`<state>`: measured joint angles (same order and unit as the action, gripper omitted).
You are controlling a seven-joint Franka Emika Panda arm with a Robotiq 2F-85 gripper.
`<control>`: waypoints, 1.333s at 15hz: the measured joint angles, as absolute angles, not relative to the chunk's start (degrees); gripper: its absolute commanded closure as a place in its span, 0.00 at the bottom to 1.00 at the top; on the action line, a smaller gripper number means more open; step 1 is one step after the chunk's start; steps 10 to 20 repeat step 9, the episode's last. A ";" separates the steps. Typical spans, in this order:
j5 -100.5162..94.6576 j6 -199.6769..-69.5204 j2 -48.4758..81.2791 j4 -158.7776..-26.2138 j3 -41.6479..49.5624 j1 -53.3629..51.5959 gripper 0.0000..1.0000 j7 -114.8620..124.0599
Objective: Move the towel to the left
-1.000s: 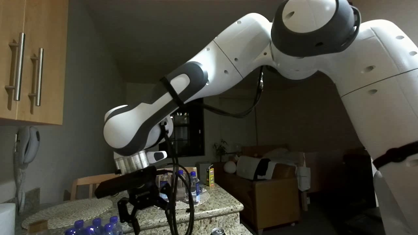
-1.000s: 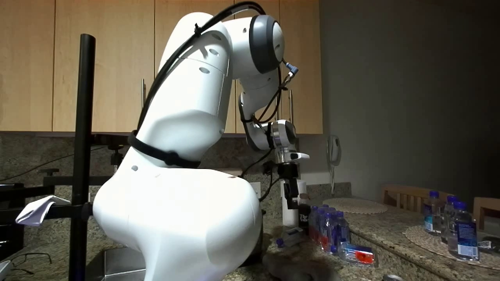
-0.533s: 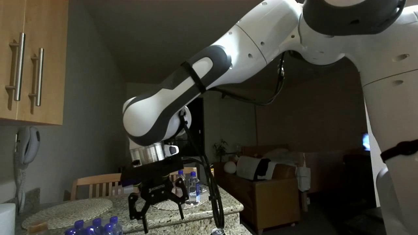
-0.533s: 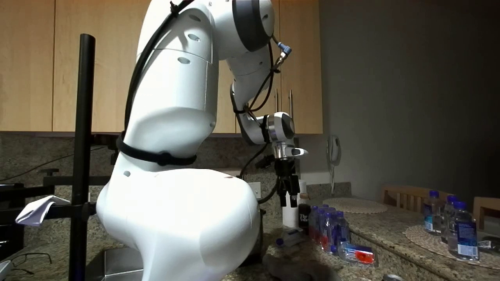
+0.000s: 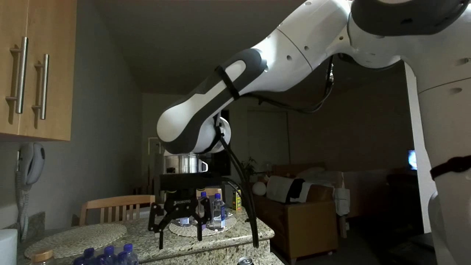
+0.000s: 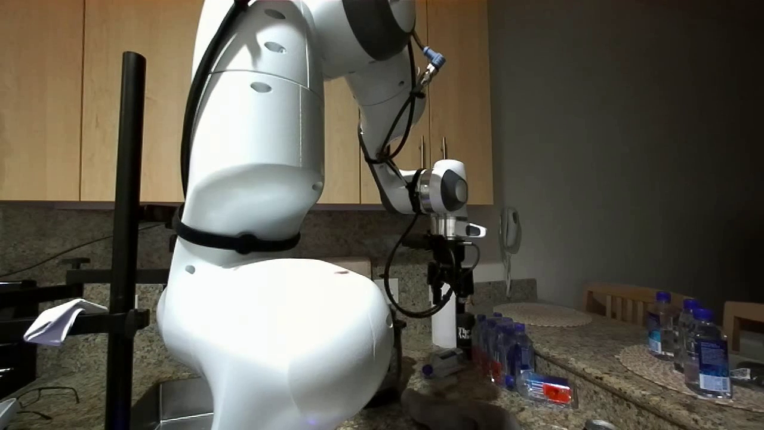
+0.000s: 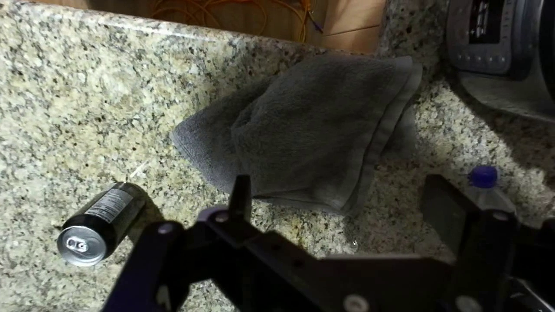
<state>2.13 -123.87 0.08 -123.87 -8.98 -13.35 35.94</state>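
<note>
A grey towel (image 7: 316,125) lies folded and rumpled on the speckled stone counter in the wrist view, beside the counter's edge. In an exterior view the towel (image 6: 453,411) shows dimly at the bottom, partly cut off. My gripper (image 7: 339,178) is open and empty, its fingers wide apart. In the wrist view the left fingertip overlaps the towel's lower edge and the right one is over bare counter. In an exterior view the gripper (image 5: 180,241) hangs with fingers pointing down, in the air above the counter. The towel is out of view there.
A dark can (image 7: 102,223) lies left of the towel. A blue-capped bottle (image 7: 483,177) is behind the right finger. A rounded appliance (image 7: 481,39) stands at the upper right. Several bottles (image 6: 501,352) stand below a raised ledge (image 6: 597,364). A paper roll (image 6: 443,325) stands behind.
The arm has swung, carrying the open gripper slightly upward in an exterior view. The gripper has turned from tilted to straight down. The fingers stay open.
</note>
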 measured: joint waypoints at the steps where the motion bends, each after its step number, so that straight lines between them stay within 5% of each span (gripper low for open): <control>1: 2.97 -123.89 0.08 -123.87 -8.82 -12.80 0.00 33.95; 20: 3.75 -123.89 0.08 -123.87 -8.65 -12.17 0.00 31.88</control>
